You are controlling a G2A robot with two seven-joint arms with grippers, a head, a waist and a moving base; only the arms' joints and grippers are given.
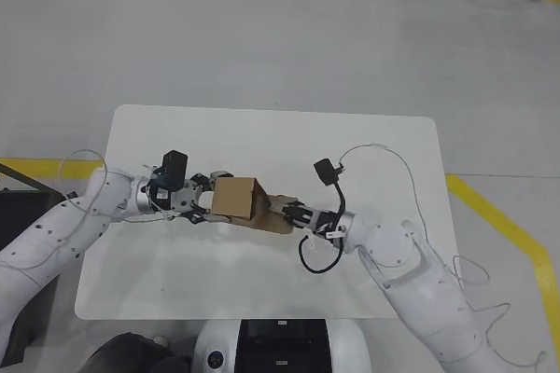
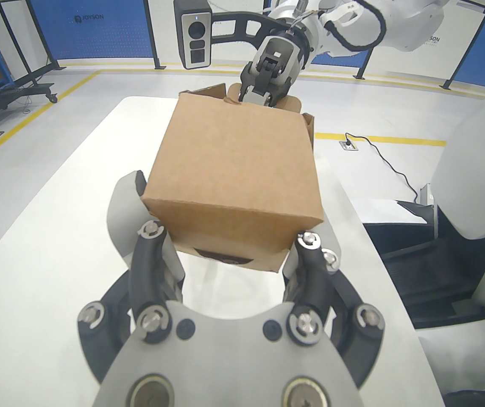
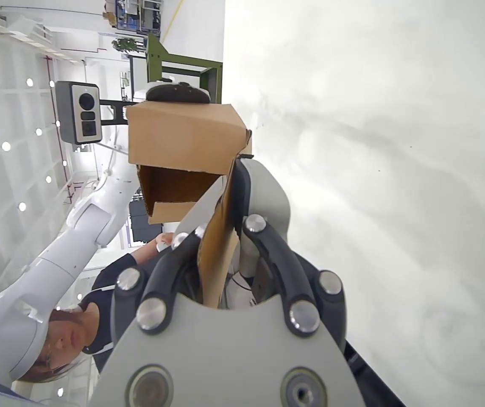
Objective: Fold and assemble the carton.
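Over table point(image 1: 261, 140), carton point(image 1: 238, 198) w/ open end toward right claw point(image 1: 289, 213).

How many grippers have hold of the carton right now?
2. The left gripper clasps the carton at its closed end; the right gripper pinches a flap at its open end.

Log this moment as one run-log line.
object: brown cardboard carton, one end open | left gripper: clamps closed end | right gripper: pinches open-end flap | surface: white table
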